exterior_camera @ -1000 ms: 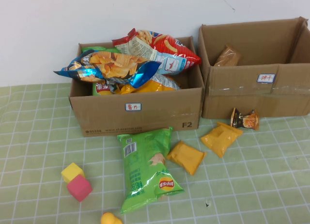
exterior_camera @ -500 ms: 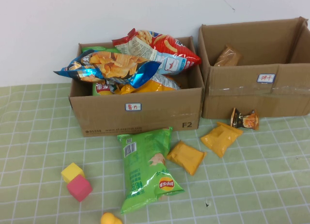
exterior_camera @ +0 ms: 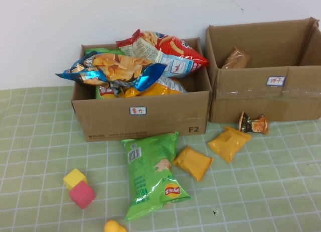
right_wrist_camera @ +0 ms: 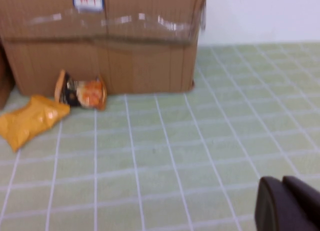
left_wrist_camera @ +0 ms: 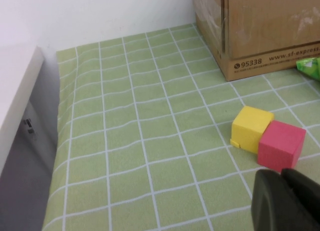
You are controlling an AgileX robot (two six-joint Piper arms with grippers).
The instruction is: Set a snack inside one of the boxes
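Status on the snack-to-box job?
Not started. Done: nothing by the arms, though the left box is already piled with bags. In hand: nothing; left pincer and right pincer shut, empty, low over the table. Left: pick up a loose snack, like the green chip bag, and box it.

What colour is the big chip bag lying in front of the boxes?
Bright green; the chip bag shows best in the high view.

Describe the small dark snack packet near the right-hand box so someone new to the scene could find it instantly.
Start at the right cardboard box with the small white label on its front wall. On the green checked cloth just in front of that wall lies the small dark snack packet, beside a yellow pouch. It is the only dark wrapper with an orange picture; its neighbours are plain yellow.
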